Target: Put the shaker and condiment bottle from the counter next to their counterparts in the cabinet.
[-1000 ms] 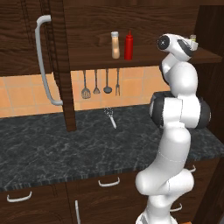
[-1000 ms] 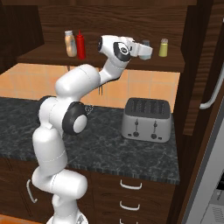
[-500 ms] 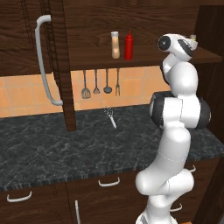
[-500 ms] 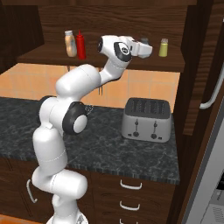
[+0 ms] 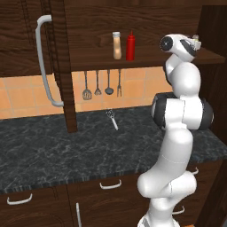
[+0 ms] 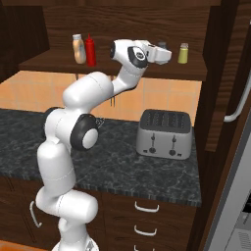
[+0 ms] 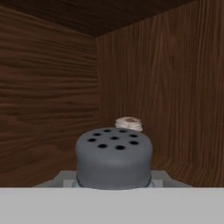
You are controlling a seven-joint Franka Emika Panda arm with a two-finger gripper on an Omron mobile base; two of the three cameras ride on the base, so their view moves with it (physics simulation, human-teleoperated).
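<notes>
The shaker [image 7: 113, 157], its dark grey cap dotted with holes, sits close in front of the hand camera, and my gripper [image 6: 165, 52] is shut on it inside the cabinet, just above the shelf board [image 6: 44, 62]. Right behind it stands the yellow-green shaker [image 6: 183, 53], whose silver top [image 7: 129, 123] peeks over the cap. The peach-orange condiment bottle [image 5: 116, 45] stands on the shelf further left, touching or nearly touching the red squeeze bottle [image 5: 130, 45]. My fingertips are partly hidden by the shaker.
The cabinet's back and side walls close in around the hand. The open door with its curved grey handle [image 5: 44, 66] hangs at the left. A toaster [image 6: 164, 133] stands on the counter [image 5: 66, 146] below the shelf, hanging utensils [image 5: 102, 84] line the wall, and a small whisk [image 5: 112, 119] lies beneath them.
</notes>
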